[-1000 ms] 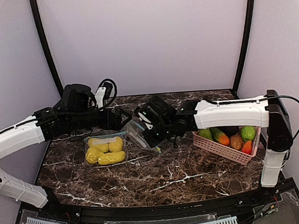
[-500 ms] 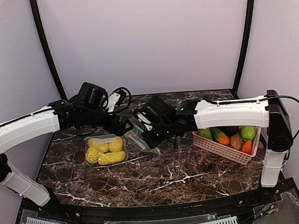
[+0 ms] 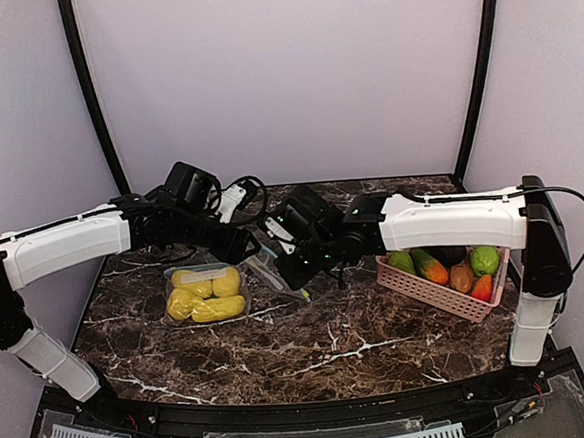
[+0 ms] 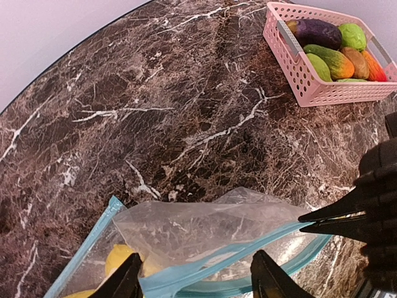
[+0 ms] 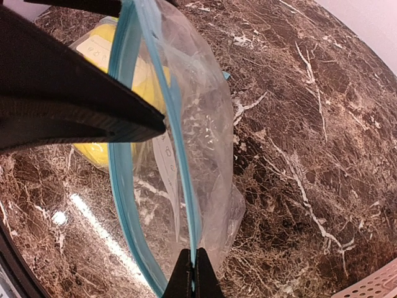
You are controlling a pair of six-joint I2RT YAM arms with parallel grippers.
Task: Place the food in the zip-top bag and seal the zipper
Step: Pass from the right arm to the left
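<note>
1. Food (image 3: 206, 293), all yellow, lay bagged near the table's (image 3: 331, 347) left edge; other pieces filled the pink basket (image 3: 417, 288) at the right edge.
2. Left gripper (image 4: 195, 264) straddled the zip-top bag's (image 4: 205, 226) rim, jaws apart.
3. Right gripper (image 5: 191, 270) pinched that bag's blue zipper edge, jaws closed on it.

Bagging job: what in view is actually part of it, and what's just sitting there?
Part of the job: zip-top bag; yellow food in a separate bag beside it; other food not yet bagged; right gripper, pinching the bag's zipper edge; left gripper, open astride that edge.
Just there: pink basket holding the other food; marble table.
</note>
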